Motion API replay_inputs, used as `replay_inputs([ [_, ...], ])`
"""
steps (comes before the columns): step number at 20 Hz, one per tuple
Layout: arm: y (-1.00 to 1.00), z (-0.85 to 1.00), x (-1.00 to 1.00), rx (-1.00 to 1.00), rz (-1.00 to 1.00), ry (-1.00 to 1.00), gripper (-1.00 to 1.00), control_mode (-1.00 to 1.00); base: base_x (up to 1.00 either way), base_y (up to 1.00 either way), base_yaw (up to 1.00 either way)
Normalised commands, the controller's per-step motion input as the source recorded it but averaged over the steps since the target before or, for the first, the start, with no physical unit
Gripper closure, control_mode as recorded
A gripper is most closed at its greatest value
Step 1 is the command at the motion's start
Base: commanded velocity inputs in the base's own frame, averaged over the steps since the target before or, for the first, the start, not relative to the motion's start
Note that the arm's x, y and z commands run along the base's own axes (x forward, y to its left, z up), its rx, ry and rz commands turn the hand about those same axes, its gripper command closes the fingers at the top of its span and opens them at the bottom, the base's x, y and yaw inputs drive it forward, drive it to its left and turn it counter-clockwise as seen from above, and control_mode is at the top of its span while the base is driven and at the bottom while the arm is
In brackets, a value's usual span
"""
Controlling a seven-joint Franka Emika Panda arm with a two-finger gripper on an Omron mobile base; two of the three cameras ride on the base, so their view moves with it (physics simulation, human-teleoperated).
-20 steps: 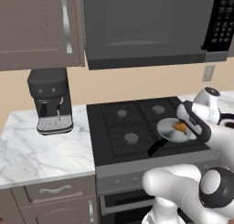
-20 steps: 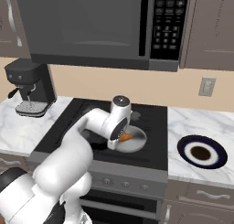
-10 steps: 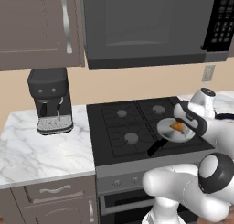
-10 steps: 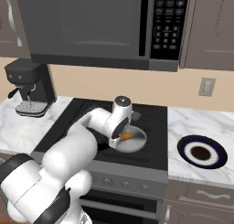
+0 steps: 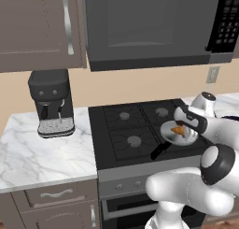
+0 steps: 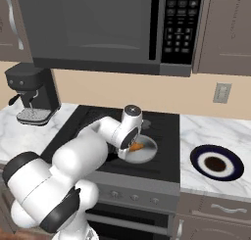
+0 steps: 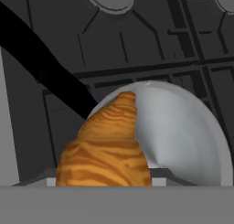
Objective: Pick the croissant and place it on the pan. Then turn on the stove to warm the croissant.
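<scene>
The croissant (image 5: 177, 129), small and golden-orange, hangs just over the pan (image 5: 183, 136) on the stove's (image 5: 132, 130) front right burner. My gripper (image 5: 182, 125) is shut on it, reaching down from the right. From the other side, the gripper (image 6: 131, 145) holds the croissant (image 6: 137, 146) over the left part of the pan (image 6: 146, 154). Seen from the hand, the croissant (image 7: 107, 150) rises large at the bottom and sits between the fingertips. The silver pan (image 7: 183, 131) lies right behind it, its black handle (image 7: 45, 67) running up to the left.
A black coffee machine (image 5: 50, 103) stands on the marble counter left of the stove. The microwave (image 5: 149, 27) hangs above. A dark-rimmed plate (image 6: 215, 162) lies on the counter right of the stove. Knobs (image 6: 135, 197) line the front panel.
The gripper with the croissant has edged slightly left over the pan. The arm's elbow has risen. Nothing else has moved.
</scene>
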Motion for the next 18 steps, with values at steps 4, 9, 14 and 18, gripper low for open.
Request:
replay_inputs([
  [4,0.0,-0.13,0.19,0.0,0.0,0.0,1.0,-1.0,0.0,0.0,0.0],
  [9,-0.11,-0.16,0.09,0.02,0.0,0.0,1.0,-1.0,0.0,0.0,0.0],
  [14,-0.18,-0.12,0.1,0.02,0.0,0.0,1.0,-1.0,0.0,0.0,0.0],
  [18,-0.14,-0.07,0.12,0.02,0.0,0.0,1.0,-1.0,0.0,0.0,0.0],
])
